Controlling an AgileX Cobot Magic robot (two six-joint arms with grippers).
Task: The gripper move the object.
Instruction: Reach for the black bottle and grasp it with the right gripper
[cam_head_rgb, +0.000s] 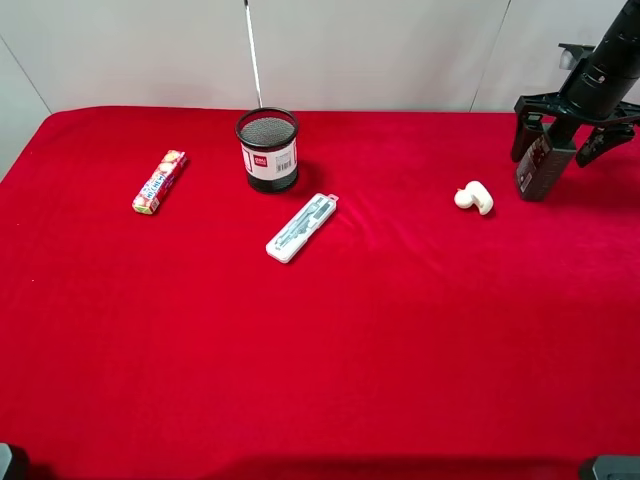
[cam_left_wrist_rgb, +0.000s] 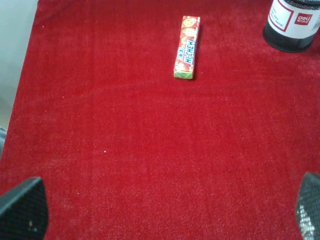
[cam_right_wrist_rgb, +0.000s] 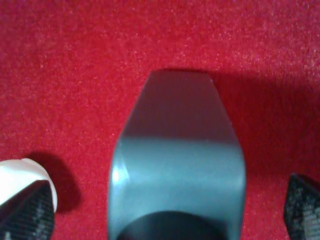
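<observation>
Over the red cloth (cam_head_rgb: 320, 350) the left gripper (cam_left_wrist_rgb: 165, 212) hangs with jaws spread wide, then come the Hi-Chew candy stick (cam_head_rgb: 159, 182) at ten o'clock, the black mesh pen cup (cam_head_rgb: 268, 150) near twelve, and the flat white case (cam_head_rgb: 301, 228) at its five. Out at two o'clock the dark grey bottle (cam_head_rgb: 540, 165) stands on the cloth, a small white piece (cam_head_rgb: 474, 197) at its eight. The right gripper (cam_head_rgb: 562, 140) straddles it from above, jaws splayed clear of both sides.

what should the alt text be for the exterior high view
The right arm's open claw straddles a dark grey bottle at the back right of a red tabletop. Also on it: a white curved piece, a flat white case, a black mesh cup and a candy stick.
</observation>
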